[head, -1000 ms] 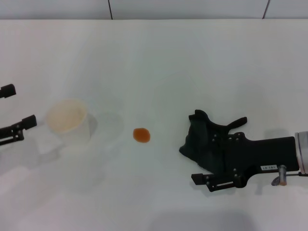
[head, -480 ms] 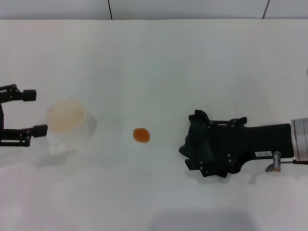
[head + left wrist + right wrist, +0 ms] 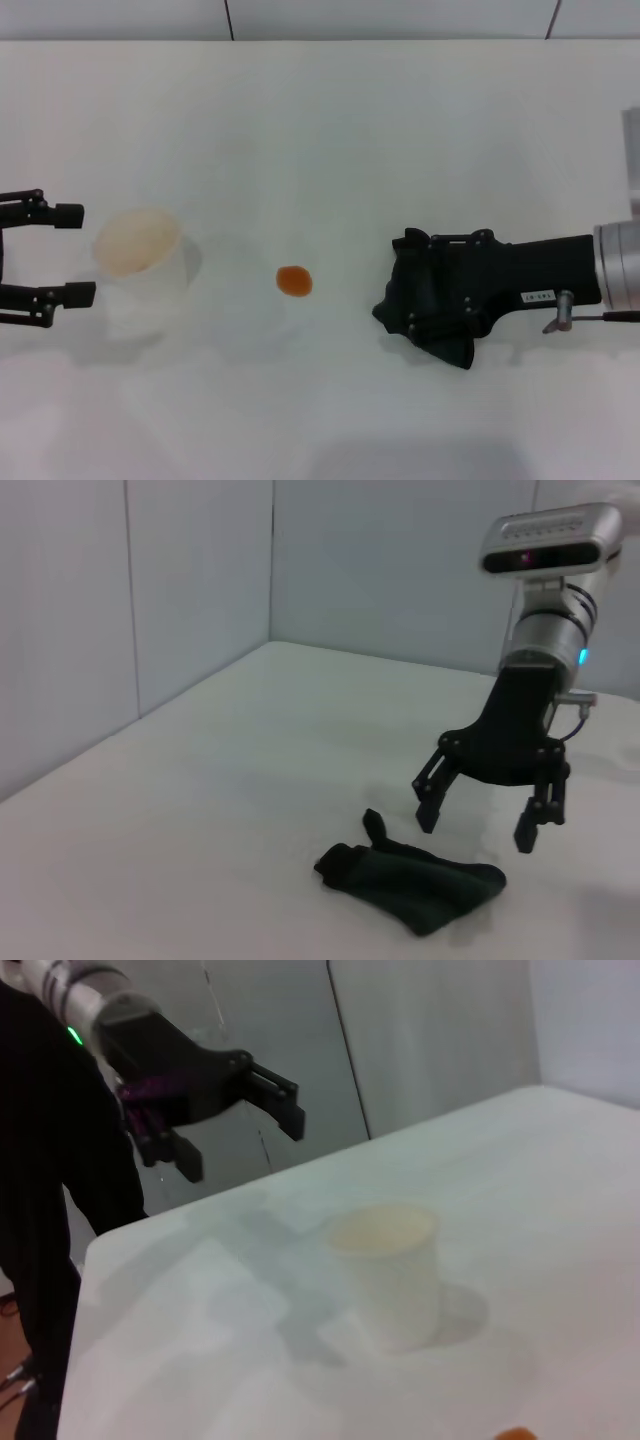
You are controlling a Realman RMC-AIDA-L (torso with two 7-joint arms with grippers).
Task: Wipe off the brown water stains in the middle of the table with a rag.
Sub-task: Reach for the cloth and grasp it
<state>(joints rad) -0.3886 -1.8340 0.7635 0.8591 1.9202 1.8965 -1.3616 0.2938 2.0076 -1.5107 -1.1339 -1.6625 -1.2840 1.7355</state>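
Note:
The rag [image 3: 393, 301], a crumpled dark cloth, lies on the white table [image 3: 330, 130] right of centre. My right gripper [image 3: 432, 290] hangs just above it. The left wrist view shows that gripper [image 3: 478, 826] open, with its fingertips [image 3: 427, 818] a little over the rag [image 3: 410, 880] and nothing held. The brown water stain [image 3: 294, 281] is a small orange-brown blot left of the rag. It also shows at the edge of the right wrist view as the stain [image 3: 515, 1434]. My left gripper [image 3: 75, 253] stands open at the far left, beside a white cup.
A white cup [image 3: 141, 264] with a brownish inside stands between the left gripper and the stain. The right wrist view shows the cup [image 3: 386, 1274] with the left gripper [image 3: 240, 1145] behind it. A wall runs along the table's far edge.
The right gripper has shifted a little over the rag. The left gripper has moved in toward the cup.

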